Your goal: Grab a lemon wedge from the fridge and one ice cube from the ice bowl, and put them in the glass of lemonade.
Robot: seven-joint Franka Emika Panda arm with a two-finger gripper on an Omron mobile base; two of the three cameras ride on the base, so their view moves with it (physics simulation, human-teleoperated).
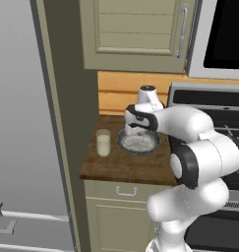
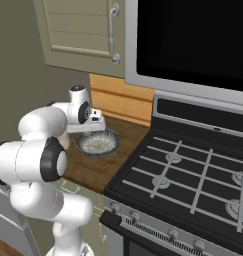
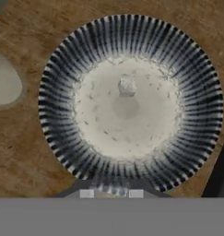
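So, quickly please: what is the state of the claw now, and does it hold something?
Claw: closed, above the ice bowl; whether it holds an ice cube cannot be told.

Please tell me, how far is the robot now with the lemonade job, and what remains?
Nothing looks finished: no lemon wedge shows in or near the glass of lemonade. In hand is the ice step: the gripper hangs over the ice bowl, jaws nearly shut, while one ice cube lies in the bowl. Whether anything is gripped is unclear. Both items still must reach the glass.
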